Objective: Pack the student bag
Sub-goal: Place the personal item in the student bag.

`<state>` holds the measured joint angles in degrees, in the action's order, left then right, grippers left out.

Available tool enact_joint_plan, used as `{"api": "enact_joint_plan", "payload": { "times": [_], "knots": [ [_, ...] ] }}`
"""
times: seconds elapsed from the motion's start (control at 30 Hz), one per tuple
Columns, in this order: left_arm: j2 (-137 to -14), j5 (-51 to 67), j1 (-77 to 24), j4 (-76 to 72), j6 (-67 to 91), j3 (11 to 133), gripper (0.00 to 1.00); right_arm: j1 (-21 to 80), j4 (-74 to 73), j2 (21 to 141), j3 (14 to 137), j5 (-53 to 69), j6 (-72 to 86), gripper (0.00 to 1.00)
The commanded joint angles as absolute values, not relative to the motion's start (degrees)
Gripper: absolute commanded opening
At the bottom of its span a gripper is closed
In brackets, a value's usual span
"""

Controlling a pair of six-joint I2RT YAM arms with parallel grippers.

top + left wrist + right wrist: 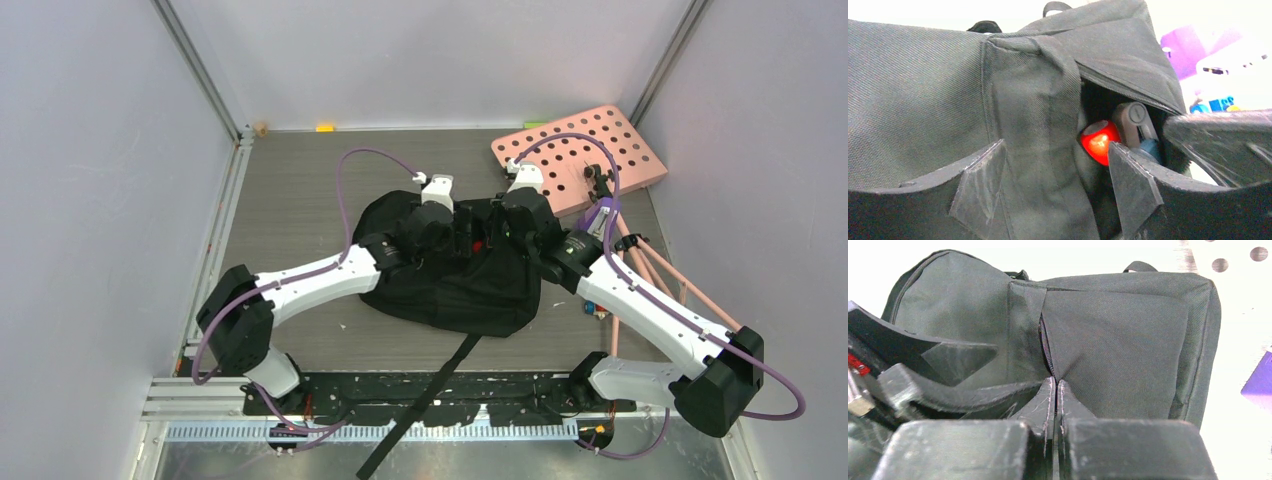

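Left hand (1055,145) spread; right hand (1055,385) pinching student bag (450,285) fabric mid-frame; red item (1098,142) inside, closing likely remains.

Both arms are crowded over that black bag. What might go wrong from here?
The right gripper pinches fabric of the student bag by its opening; if that slips, the mouth may sag shut. The red item sits just inside that mouth and could tumble out. The open left gripper hangs very close to the right one, so they might bump.
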<state>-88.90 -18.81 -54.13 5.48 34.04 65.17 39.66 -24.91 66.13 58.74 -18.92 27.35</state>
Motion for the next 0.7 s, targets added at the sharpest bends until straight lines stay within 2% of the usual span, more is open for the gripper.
{"api": "enact_joint_plan", "payload": {
  "times": [0.0, 0.23, 0.37, 0.43, 0.67],
  "knots": [
    [-91.1, -26.56, -54.73, 0.38, 32.86, 65.1, 0.78, 39.73, -22.55, 64.7, 60.16, -20.87, 27.99, 0.0],
    [-95.43, -35.32, -55.46, -7.02, 29.96, 64.1, 0.86, 39.64, -22.48, 64.94, 59.86, -20.74, 28.12, 0.0],
    [-97.9, -38.8, -55.46, -3.43, 26.22, 66.41, 0.86, 39.73, -22.45, 64.83, 59.58, -20.92, 28.12, 0.0],
    [-97.39, -41.45, -55.46, -1.54, 24.74, 66.27, 0.84, 39.73, -22.49, 64.71, 59.25, -21.29, 28.07, 0.0],
    [-88.03, -44.35, -55.25, -0.22, 19.49, 62.85, 0.64, 39.7, -22.35, 66.11, 58.42, -21.57, 27.53, 0.0]
  ]
}}
